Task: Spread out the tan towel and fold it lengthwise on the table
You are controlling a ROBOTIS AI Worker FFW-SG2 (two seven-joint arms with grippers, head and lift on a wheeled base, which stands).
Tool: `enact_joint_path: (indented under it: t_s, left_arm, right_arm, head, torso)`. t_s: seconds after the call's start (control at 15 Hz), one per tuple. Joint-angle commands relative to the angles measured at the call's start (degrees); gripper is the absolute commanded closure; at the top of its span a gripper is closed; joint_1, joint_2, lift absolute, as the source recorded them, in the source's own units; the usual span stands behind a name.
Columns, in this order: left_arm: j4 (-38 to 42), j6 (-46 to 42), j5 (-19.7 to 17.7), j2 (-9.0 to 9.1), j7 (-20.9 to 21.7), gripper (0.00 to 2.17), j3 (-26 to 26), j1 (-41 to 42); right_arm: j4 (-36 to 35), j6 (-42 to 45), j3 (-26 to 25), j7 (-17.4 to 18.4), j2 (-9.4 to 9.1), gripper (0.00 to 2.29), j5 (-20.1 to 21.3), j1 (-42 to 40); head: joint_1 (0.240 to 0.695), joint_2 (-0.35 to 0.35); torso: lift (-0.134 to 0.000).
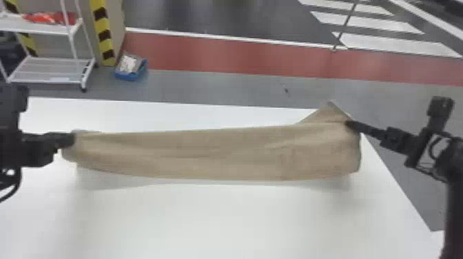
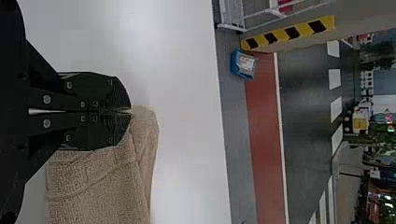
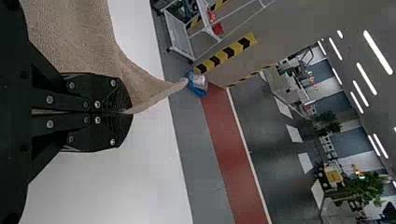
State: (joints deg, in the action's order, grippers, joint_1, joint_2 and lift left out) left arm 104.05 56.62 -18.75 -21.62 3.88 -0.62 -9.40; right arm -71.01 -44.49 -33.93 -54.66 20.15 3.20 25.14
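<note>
The tan towel (image 1: 213, 155) stretches across the table (image 1: 220, 220) between both grippers, its long upper edge pulled fairly straight and its lower side curving. My left gripper (image 1: 71, 139) is shut on its left end; in the left wrist view, the closed left gripper (image 2: 130, 111) pinches the towel (image 2: 98, 186) near a corner. At the other end my right gripper (image 1: 349, 124) is shut on the edge, with a pointed flap sticking up behind it. The right wrist view has the right gripper (image 3: 130, 112) closed on the towel (image 3: 74, 37), the flap tapering away beyond the fingertips.
Past the table's far edge, a white wheeled rack (image 1: 51, 70) and a blue box (image 1: 131, 69) stand on the floor at the left, near a yellow-and-black striped post (image 1: 102, 32). The table's right edge slants down beneath the right arm.
</note>
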Motion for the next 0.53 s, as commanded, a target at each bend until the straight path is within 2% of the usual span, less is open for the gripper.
enact_joint_path:
  t_s: [0.0,0.07,0.13,0.27,0.4,0.47]
  left_arm:
    - [-4.4,-2.3,-0.9,0.08,0.3,1.36,-0.7,-5.8]
    - [-5.8,-3.2,-0.9,0.17,0.3,1.36,-1.0,-7.5]
    - [-7.5,-5.7,-1.1,0.43,0.3,1.36,-1.6,-9.3]
    - [-9.2,-7.6,-2.1,0.79,0.3,1.36,-2.1,-11.3]
    - [-8.9,-8.0,-3.8,0.79,0.3,1.36,-2.0,-10.9]
    - [-8.2,-8.0,-4.5,0.61,0.3,1.36,-1.9,-9.3]
  right_arm:
    - [5.7,5.3,0.2,1.9,-0.55,1.66,0.1,5.6]
    - [7.7,7.4,0.2,2.4,-0.64,1.66,0.4,7.8]
    - [10.2,9.7,0.2,2.8,-0.64,1.66,0.9,10.5]
    - [13.6,12.2,-0.8,2.5,-0.55,1.66,0.9,14.9]
    - [13.6,12.0,-1.2,1.0,-0.55,1.65,0.0,15.4]
    - [12.6,10.2,-1.0,-0.1,-0.2,1.65,-0.3,13.1]
  head:
    - [0.695,-0.184]
    - [0.695,-0.178]
    - [0.66,-0.17]
    - [0.618,-0.166]
    - [0.559,-0.164]
    - [0.549,-0.165]
  torso:
    - [-0.124]
    - [-0.124]
    - [-0.124]
    - [-0.124]
    - [-0.124]
    - [-0.124]
